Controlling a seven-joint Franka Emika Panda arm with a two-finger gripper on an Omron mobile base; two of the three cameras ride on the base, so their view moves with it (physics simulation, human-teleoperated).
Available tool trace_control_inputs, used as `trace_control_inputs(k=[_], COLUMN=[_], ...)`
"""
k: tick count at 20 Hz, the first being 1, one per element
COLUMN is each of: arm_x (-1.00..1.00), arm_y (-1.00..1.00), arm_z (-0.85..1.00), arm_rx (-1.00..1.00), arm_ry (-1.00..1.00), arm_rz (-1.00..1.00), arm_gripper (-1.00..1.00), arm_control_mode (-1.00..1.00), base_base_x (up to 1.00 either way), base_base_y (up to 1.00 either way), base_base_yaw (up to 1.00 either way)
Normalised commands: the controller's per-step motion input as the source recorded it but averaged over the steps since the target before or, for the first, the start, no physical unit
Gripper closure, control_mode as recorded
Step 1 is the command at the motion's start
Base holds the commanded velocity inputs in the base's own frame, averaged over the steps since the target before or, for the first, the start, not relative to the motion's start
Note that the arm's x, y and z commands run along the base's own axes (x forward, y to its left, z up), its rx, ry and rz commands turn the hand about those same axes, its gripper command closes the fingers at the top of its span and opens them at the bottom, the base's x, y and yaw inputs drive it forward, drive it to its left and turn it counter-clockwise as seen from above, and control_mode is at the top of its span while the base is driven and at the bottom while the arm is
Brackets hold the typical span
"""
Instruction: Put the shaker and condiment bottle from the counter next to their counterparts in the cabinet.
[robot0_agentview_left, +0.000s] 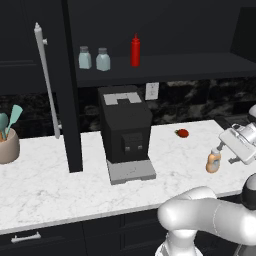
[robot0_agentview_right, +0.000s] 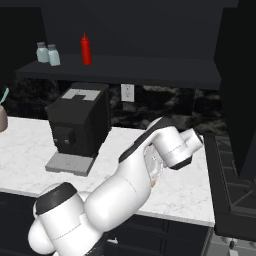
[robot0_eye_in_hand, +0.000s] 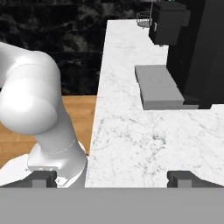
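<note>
Black wall cabinet (robot0_agentview_left: 165, 30), tall door with long light-grey bar handle (robot0_agentview_left: 46, 75) swung open. On its dark shelf (robot0_agentview_left: 200, 67), left to right: two small pale blue-green translucent shakers with grey caps (robot0_agentview_left: 85, 58) (robot0_agentview_left: 103, 59), standing just beside each other, then a tall slim red squeeze bottle (robot0_agentview_left: 135, 51) — all upright, long axes vertical, nozzle pointing up.

White marble-patterned tabletop (robot0_agentview_left: 55, 185), left to right: tan utensil holder (robot0_agentview_left: 7, 145); black coffee machine (robot0_agentview_left: 124, 131); small red item (robot0_agentview_left: 182, 133); squat pear-shaped orange-tan condiment bottle (robot0_agentview_left: 213, 161) — upright, pale cap uppermost, near the right edge.

End effector (robot0_agentview_left: 226, 146): just beside the bottle's cap, jaws wide, holding nothing.
</note>
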Motion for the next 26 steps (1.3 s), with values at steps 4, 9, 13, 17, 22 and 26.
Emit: trace_control_inputs(k=[4, 9, 13, 17, 22, 26], arm_x=[0.18, 0.17, 0.15, 0.12, 0.09, 0.09], arm_y=[-0.06, -0.06, -0.07, -0.07, -0.05, -0.03], arm_z=[0.00, 0.00, 0.00, 0.00, -0.01, -0.05], arm_rx=[0.00, 0.00, 0.00, 0.00, 0.00, 0.00], arm_ry=[0.00, 0.00, 0.00, 0.00, 0.01, 0.01], arm_rz=[0.00, 0.00, 0.00, 0.00, 0.00, 0.00], arm_gripper=[-1.00, -1.00, -1.00, -1.00, -1.00, -1.00], arm_control_mode=[-1.00, -1.00, -1.00, -1.00, -1.00, -1.00], base_base_x=[0.00, 0.00, 0.00, 0.00, 0.00, 0.00], base_base_y=[0.00, 0.00, 0.00, 0.00, 0.00, 0.00], base_base_yaw=[0.00, 0.00, 0.00, 0.00, 0.00, 0.00])
